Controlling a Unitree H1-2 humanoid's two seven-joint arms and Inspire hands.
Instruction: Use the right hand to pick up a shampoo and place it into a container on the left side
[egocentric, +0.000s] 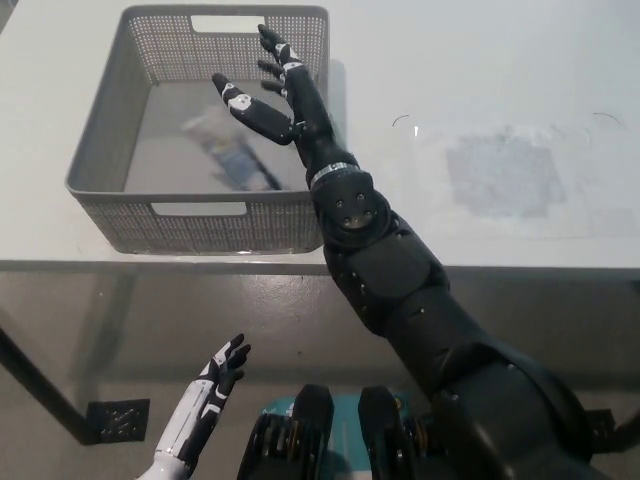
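Spreading wide, the black fingers (232, 98) of the right hand (280, 95) hold nothing. They stick out over the grey basket (100, 150), pointing to the far side and to the left. The hand is high, above the right part of the basket, just inside its right wall. The black arm (400, 290) comes up from the bottom right and crosses the front edge of the white table (500, 80).

The shampoo (232, 152) is falling into the basket, below the open hand and not touching it. It looks long and pale, with a dark blue end pointing to the front right. It looks blurry, so its label cannot be read.

The white left hand (205, 405) rests low at the bottom left, below the table edge, with its dark fingers a little apart
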